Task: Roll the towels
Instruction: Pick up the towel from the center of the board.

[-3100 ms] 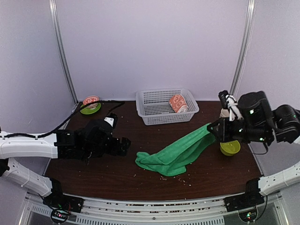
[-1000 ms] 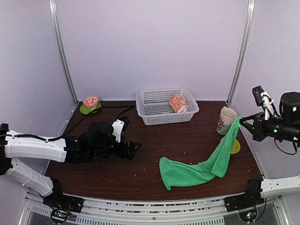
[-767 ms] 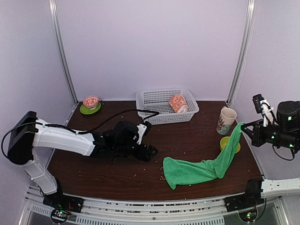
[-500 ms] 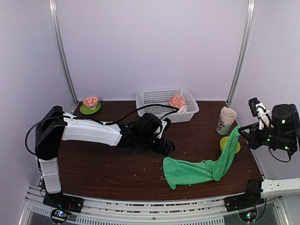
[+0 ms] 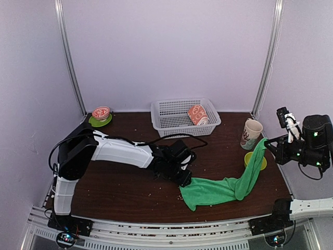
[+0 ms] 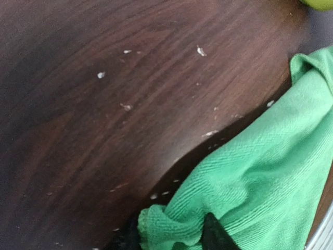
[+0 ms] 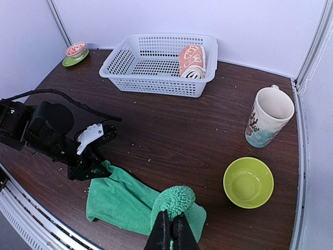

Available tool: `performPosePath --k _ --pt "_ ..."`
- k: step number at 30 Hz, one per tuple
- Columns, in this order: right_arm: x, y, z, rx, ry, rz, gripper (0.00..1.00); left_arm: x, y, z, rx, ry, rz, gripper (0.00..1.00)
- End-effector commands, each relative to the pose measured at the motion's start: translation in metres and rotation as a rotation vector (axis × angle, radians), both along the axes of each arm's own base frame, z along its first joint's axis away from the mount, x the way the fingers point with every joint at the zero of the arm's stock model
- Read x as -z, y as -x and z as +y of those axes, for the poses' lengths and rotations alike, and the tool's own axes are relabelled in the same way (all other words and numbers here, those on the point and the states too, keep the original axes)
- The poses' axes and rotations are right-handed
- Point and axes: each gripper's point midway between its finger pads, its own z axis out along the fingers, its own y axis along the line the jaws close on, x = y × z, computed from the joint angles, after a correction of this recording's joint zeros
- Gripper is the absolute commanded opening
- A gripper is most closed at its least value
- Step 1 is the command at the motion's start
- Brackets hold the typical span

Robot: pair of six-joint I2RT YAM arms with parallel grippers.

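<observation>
– Looking down from the overhead camera, how much of the rolling is done?
– About half, I'd say. The peach-orange bunny-print towel (image 5: pixel 197 114) lies as a tight roll in the white slotted plastic basket (image 5: pixel 179 131) at the back. The bright green plush towel (image 5: pixel 210 190) is unrolled, a crumpled strip across the dark wooden table (image 5: pixel 119 190).
– And the arms?
– The right gripper (image 5: pixel 267 145) has one end lifted off the table, over the small yellow-green bowl (image 5: pixel 248 158) and just beside the printed ceramic mug (image 5: pixel 252 133). The left gripper (image 5: pixel 185 179) is down at the opposite end.
– Does the left wrist camera settle its hold?
– Not quite. A folded corner of green plush sits between the two dark fingertips (image 6: pixel 216 237), touching both. Whether they have clamped it I cannot tell.
– Right wrist camera?
– Its fingers are pressed together on a bunched knob of green cloth, which drapes down to the table in front of the left arm.
– So what is left?
– By my reading, the green one wants stretching flat between the two grips, then rolling end to end. None of that has begun.
</observation>
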Motion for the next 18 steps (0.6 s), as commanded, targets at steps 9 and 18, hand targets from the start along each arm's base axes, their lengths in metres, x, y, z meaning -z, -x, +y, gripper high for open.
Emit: performPosePath --k 9,18 --pt "-0.058 -0.023 0.025 0.011 -0.122 -0.135 0.0 -0.174 -0.074 0.085 -0.32 0.112 -0.421 0.0" --pt "-0.044 -0.039 0.058 -0.013 -0.117 -0.122 0.0 -0.238 -0.021 0.17 -0.344 0.313 -0.539 0.5"
